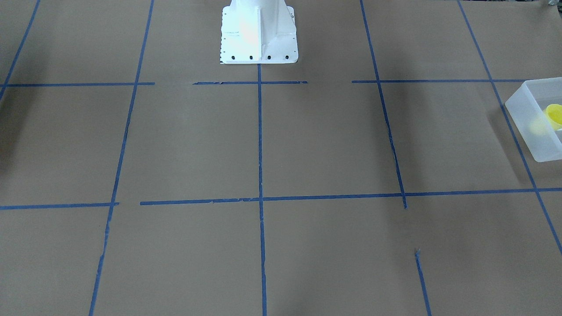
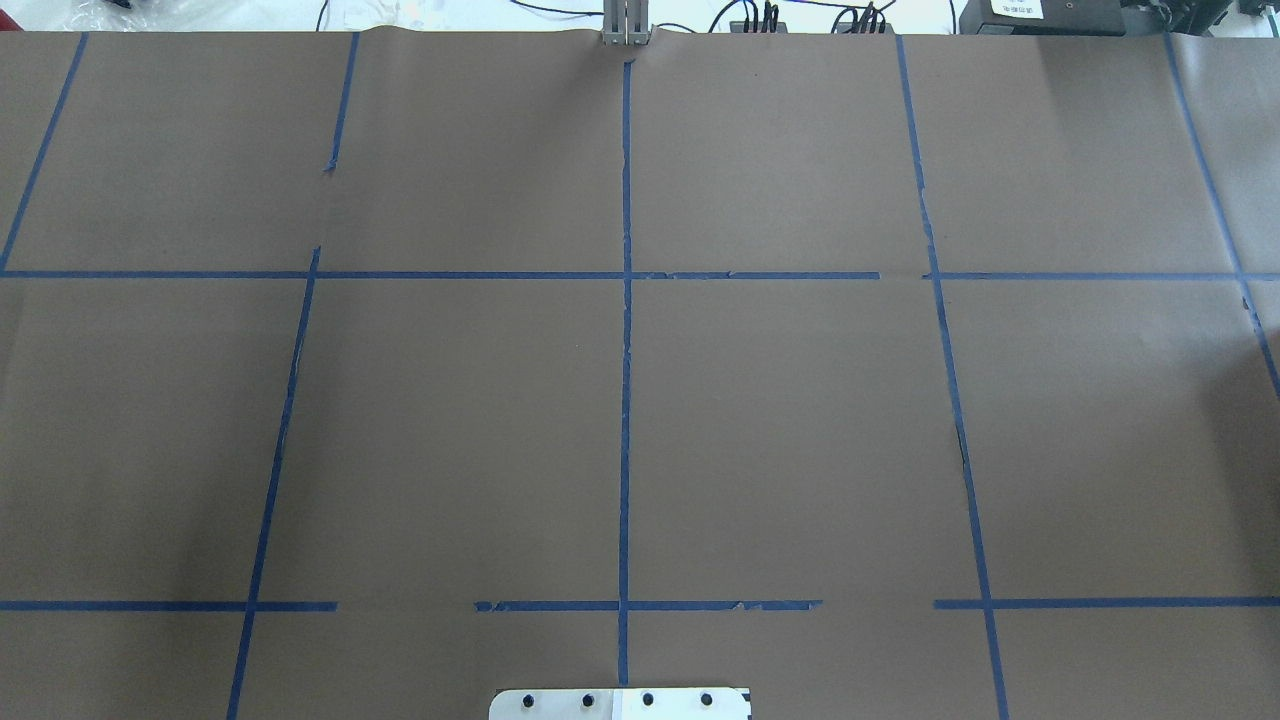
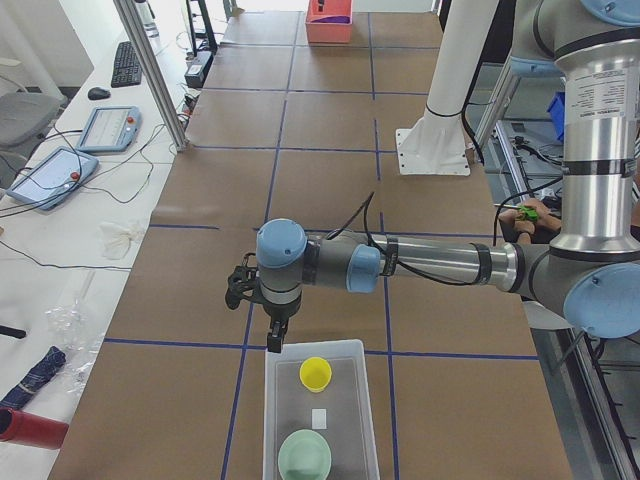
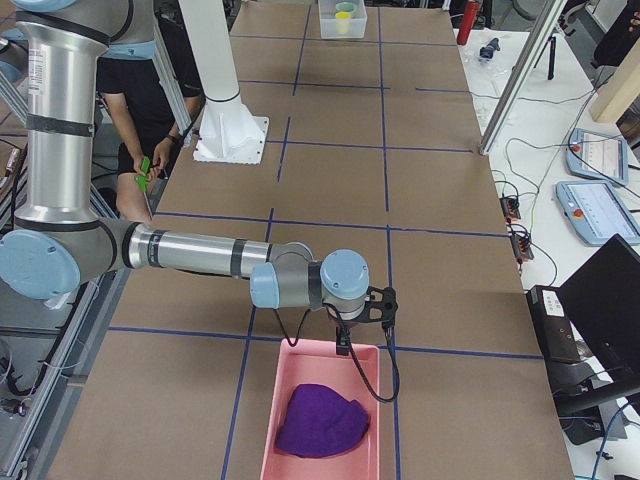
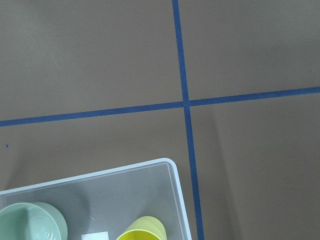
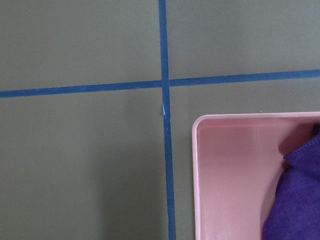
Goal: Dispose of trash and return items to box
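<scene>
The yellow cup [image 3: 315, 373] sits inside the frosted-white box [image 3: 352, 420], next to a pale green bowl [image 3: 304, 457]. The cup [image 5: 142, 230], the box [image 5: 172, 172] and the bowl [image 5: 30, 222] also show in the left wrist view, and the cup [image 1: 554, 115] and box [image 1: 529, 131] in the front view. My left gripper [image 3: 275, 338] hangs just over the box's far rim; I cannot tell whether it is open or shut. My right gripper [image 4: 343, 345] hangs over the near rim of a pink bin [image 4: 270, 430]; I cannot tell its state either.
The pink bin holds a crumpled purple cloth [image 4: 322, 420], which also shows in the right wrist view [image 6: 295, 200]. The white robot base [image 1: 259, 33] stands at mid-table. A seated person [image 4: 150, 120] is beside the table behind the robot. Blue tape lines cross the brown paper.
</scene>
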Action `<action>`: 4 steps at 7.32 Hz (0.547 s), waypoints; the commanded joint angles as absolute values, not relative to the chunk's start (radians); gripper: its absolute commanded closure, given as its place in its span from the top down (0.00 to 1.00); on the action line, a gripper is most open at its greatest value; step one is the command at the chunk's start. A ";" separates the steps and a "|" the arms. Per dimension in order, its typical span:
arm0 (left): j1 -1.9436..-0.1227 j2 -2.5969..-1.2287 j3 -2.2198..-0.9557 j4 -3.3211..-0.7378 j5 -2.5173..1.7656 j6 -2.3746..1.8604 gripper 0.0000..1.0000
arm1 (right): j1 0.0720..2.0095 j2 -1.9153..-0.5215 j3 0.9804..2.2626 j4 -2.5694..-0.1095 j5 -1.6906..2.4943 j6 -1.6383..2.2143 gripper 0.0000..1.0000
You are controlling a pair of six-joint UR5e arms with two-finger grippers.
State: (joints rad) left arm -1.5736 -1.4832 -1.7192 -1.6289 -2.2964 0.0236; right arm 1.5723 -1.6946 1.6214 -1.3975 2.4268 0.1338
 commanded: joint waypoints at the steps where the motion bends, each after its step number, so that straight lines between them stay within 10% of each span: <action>1: -1.574 -1.479 -1.703 -1.635 -2.296 0.026 1.00 | 1.572 -1.697 1.620 -1.397 2.427 0.135 1.00; 4: -1.574 -1.480 -1.703 -1.635 -2.296 0.025 1.00 | 1.574 -1.692 1.626 -1.404 2.427 0.133 1.00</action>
State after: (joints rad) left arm -1.5738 -1.4797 -1.7034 -1.6351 -2.2964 0.0247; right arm 1.5729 -1.6954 1.6219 -1.3990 2.4268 0.1347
